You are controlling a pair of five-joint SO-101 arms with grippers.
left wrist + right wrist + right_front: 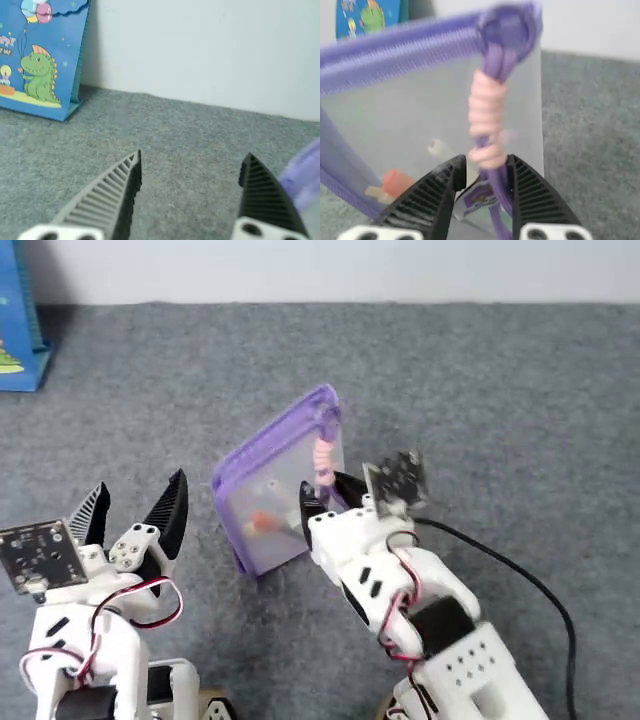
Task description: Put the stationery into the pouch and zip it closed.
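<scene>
Right gripper (486, 160): pinches the zip pull (487, 125).
Left gripper (140, 490): wide open, holding nothing.
Pouch (270, 490): tipped up on the carpet (500, 390), stationery (395, 182) inside.
Danger: I think a tug drags the loose pouch along, not the zip.

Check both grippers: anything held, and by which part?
The right gripper pinches the pouch by its zipper pull cord, at the pink coil. The left gripper is open and empty.
</scene>
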